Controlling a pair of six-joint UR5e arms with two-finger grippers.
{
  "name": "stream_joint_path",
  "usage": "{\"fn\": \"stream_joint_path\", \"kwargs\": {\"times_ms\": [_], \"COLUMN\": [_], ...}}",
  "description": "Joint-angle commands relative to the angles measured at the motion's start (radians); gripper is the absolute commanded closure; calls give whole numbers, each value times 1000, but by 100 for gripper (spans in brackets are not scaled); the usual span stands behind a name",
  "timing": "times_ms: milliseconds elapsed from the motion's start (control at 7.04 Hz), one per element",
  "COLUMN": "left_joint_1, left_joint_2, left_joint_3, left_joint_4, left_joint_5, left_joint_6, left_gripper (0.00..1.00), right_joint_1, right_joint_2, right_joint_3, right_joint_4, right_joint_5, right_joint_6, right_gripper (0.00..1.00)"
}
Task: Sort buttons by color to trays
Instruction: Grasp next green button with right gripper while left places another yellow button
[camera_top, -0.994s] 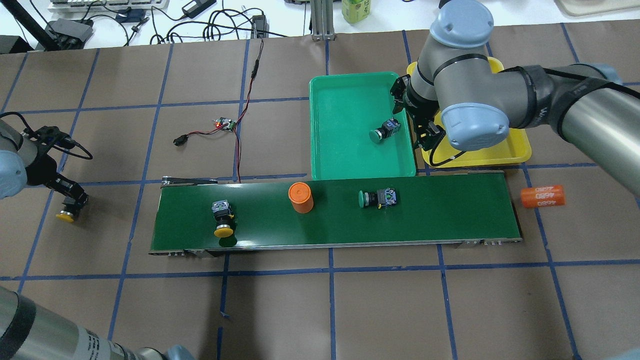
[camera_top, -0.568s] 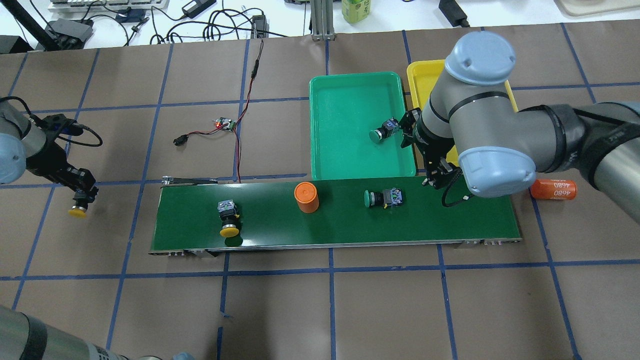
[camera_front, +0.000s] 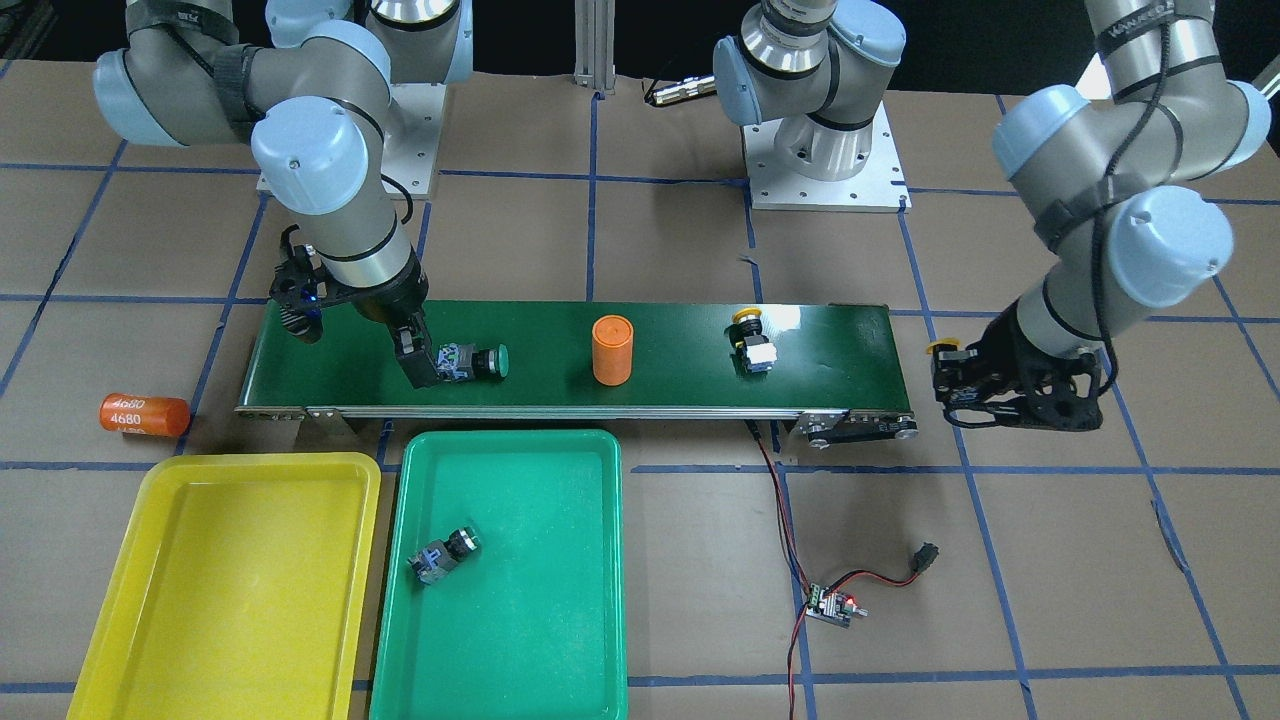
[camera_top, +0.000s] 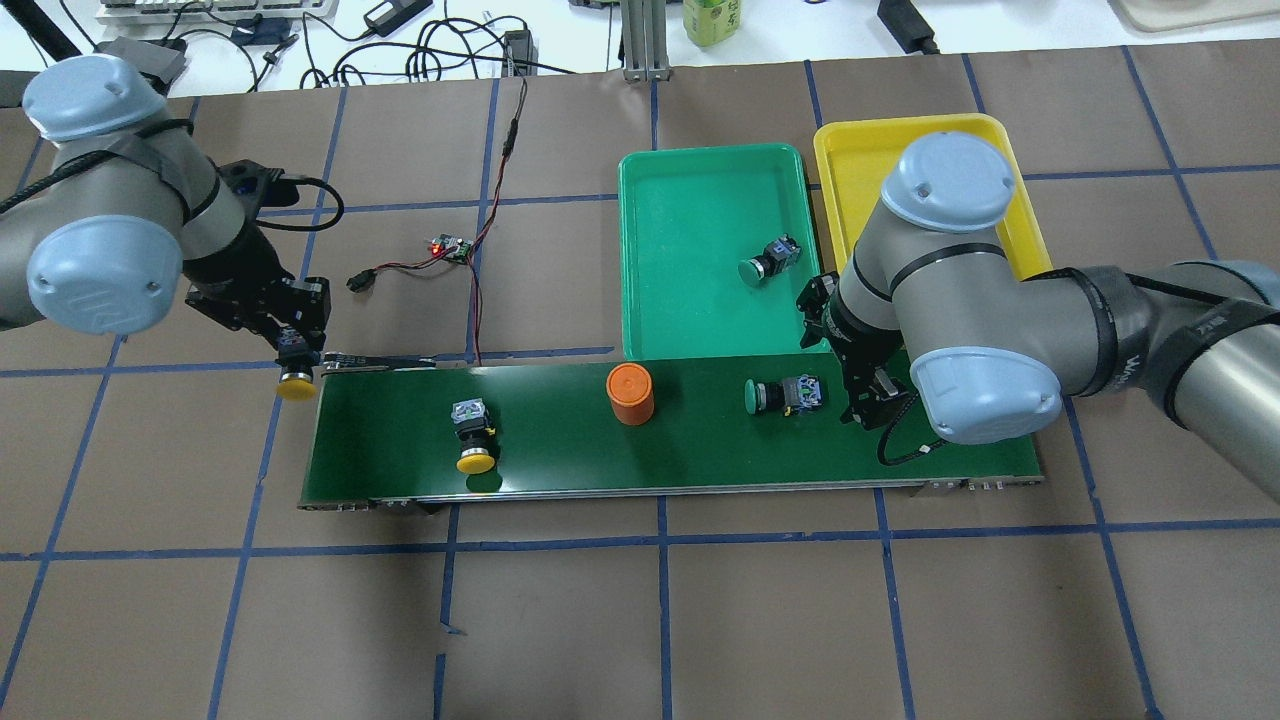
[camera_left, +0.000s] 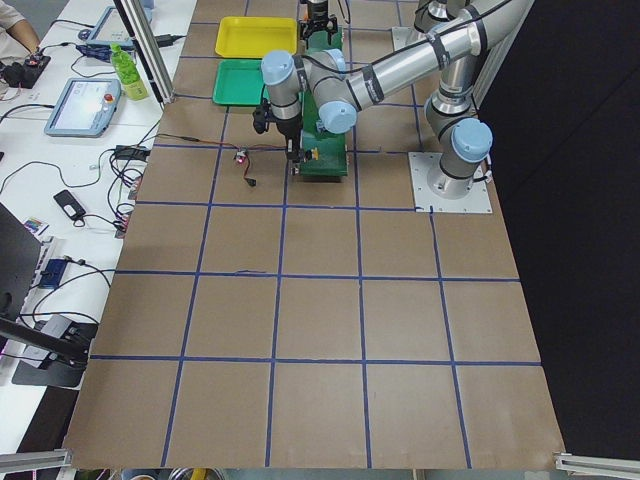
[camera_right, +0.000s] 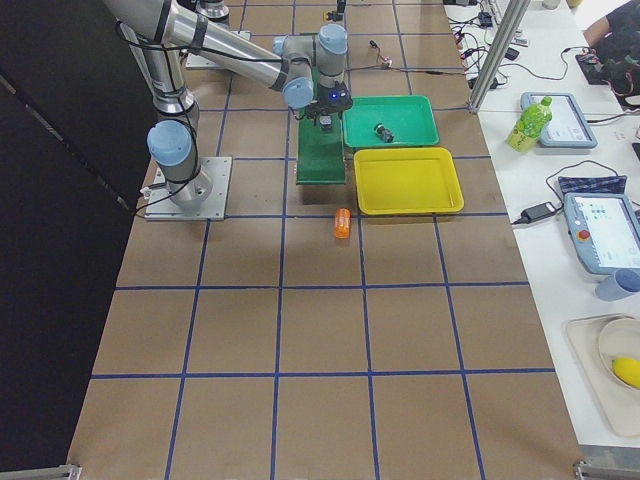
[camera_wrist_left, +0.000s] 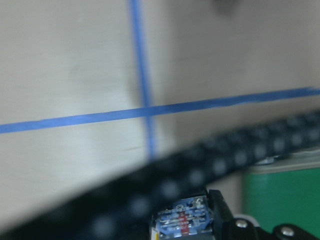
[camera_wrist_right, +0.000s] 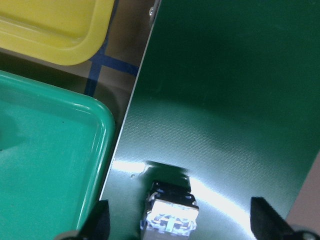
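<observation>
Green-capped button (camera_top: 782, 395) lies sideways on the belt (camera_top: 560, 445), right gripper (camera_wrist_right: 181, 223) spread wide astride it, likely for transfer to the green tray (camera_top: 680, 300); left gripper (camera_top: 296, 352) clamps a yellow-capped button (camera_top: 297, 385) at the belt's opposite end, yellow tray (camera_top: 860, 160) well apart.

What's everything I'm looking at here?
Shallow plastic trays: two, one green, one yellow, side by side.
Dark green conveyor belt: one, beside the trays.
Green-capped push-button switches: two; one in green tray, one on belt.
Yellow-capped push-button switches: two; one on belt, one in left claw.
Orange cylinders: two; upright on belt, lying near yellow tray.
Small circuit board with wires: one, on table.
Left claw: shut on yellow-capped switch.
Right claw: open, by belt's green-capped switch.
</observation>
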Motion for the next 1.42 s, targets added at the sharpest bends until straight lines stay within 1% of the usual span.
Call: {"fn": "stream_joint_path", "kwargs": {"times_ms": [0,142,284,426,568,710,852,994,1136,1278], "left_joint_1": [-84,-85,-91,-93,-93,-98,-101,-101,-101,-105], "left_joint_2": [14,11,8,13,17,25,37,61,84,103], "left_joint_3": [-75,-117,-140,-142,-110,-18,109,222,304,379], "left_joint_4": [12,53,93,98,99,55,-111,-240,-326,-391], "left_joint_5": [4,4,10,16,13,13,-10,-69,-74,-79], "left_joint_6": [-92,-122,-145,-159,-146,-144,-144,-144,-142,-142], "left_gripper": [100,100,79,1,0,0,0,0,0,0], "right_joint_1": [0,0,0,0,0,-3,-6,-6,-6,-5], "right_joint_2": [39,45,60,62,60,51,53,62,91,152], "right_joint_3": [1,2,1,1,-7,-13,-41,-108,-184,-259], "right_joint_4": [-1,0,1,-1,0,1,1,7,11,4], "right_joint_5": [2,2,1,-1,2,-1,1,1,36,45], "right_joint_6": [-4,-8,-14,-17,-56,-81,-87,-115,-118,-121], "right_gripper": [0,0,12,78,100,100,100,100,100,100]}}
